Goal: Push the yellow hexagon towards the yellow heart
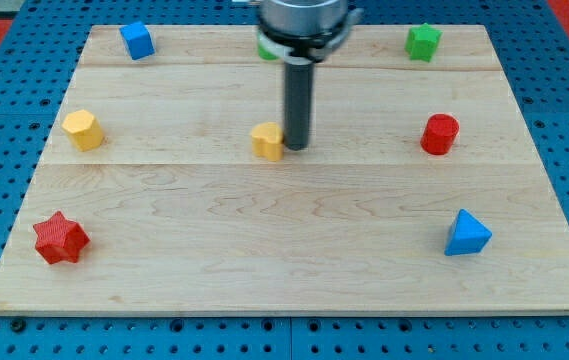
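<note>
The yellow hexagon sits on the wooden board at the view's left. The yellow heart lies near the board's middle, well to the right of the hexagon. My tip stands right beside the heart's right side, touching or nearly touching it. The tip is far from the hexagon.
A blue cube is at the top left, a green block partly hidden behind the arm at the top middle, a green star-like block at the top right. A red cylinder is at the right, a blue triangle at the lower right, a red star at the lower left.
</note>
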Available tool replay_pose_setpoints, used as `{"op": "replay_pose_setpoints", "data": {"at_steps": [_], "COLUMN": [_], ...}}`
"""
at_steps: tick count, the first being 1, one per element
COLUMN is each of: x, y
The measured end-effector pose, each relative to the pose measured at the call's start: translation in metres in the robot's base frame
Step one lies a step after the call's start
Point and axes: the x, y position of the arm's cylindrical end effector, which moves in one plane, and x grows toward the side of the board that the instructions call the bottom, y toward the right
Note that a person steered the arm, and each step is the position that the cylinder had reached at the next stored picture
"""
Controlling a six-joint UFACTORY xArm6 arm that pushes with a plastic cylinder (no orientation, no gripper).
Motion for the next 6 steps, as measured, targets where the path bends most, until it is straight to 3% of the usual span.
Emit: {"op": "replay_pose_setpoints", "data": {"at_steps": [1,2,3,4,6], "x": [0.006,0.048,0.029,0.029,-0.028], "y": [-0.040,-0.070,-0.203,-0.290,-0.271]}}
